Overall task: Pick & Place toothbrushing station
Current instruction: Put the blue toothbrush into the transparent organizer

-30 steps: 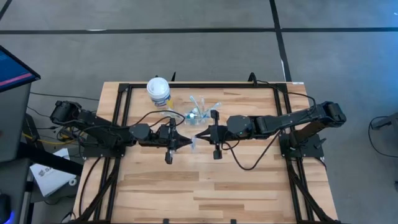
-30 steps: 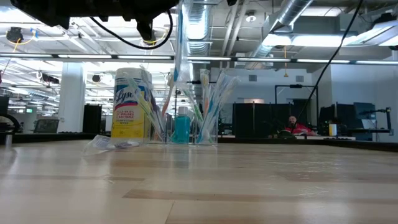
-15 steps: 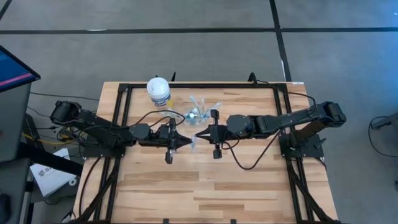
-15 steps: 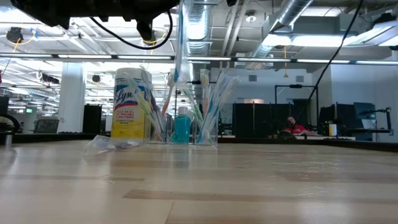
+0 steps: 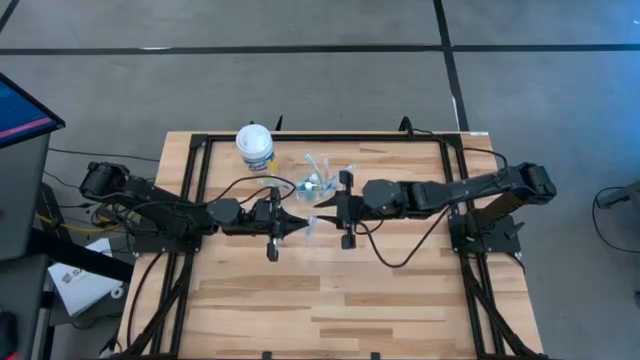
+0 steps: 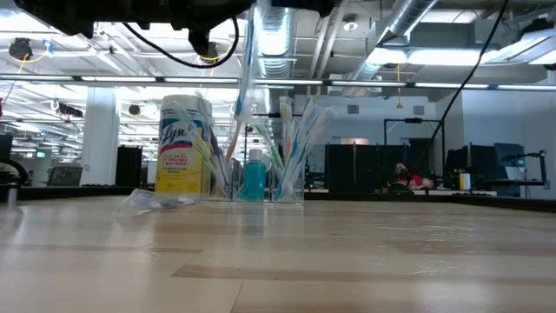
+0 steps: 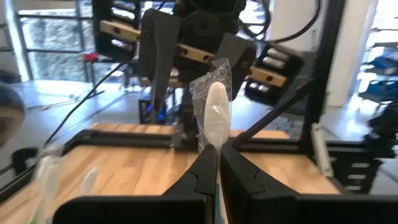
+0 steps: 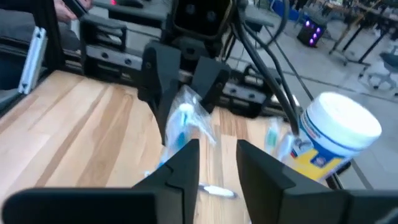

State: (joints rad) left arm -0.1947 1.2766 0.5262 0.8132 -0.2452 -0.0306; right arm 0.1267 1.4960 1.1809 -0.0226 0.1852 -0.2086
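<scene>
A thin toothbrush in a clear wrapper (image 7: 214, 112) hangs above the table's middle, between my two grippers. My left gripper (image 5: 303, 224) is shut on it. My right gripper (image 8: 217, 155) faces it from the table's right, open, its fingers apart just short of the wrapper (image 8: 180, 124). Behind them on the table stands the clear cup (image 6: 261, 178). It holds several toothbrushes, and a blue tube (image 6: 254, 181) shows among them. My left gripper pinches the wrapped toothbrush (image 7: 213, 140) between its two fingers, which come level from the table's left and lie across it. One end rises above the fingertips. The rest (image 6: 246, 69) hangs down, slightly slanted and clear of the table.
A yellow canister with a white lid (image 5: 255, 146) stands at the far left, beside the cup. A crumpled clear wrapper (image 6: 152, 202) lies on the wood in front of it. The near half of the table (image 5: 320, 300) is bare wood. Black frame rails (image 5: 195, 200) run along the sides.
My right gripper has opened and let go of the wrapped toothbrush, shifting slightly toward the far edge. The toothbrush stays in my left gripper; its hanging end has swung a little and now slants.
</scene>
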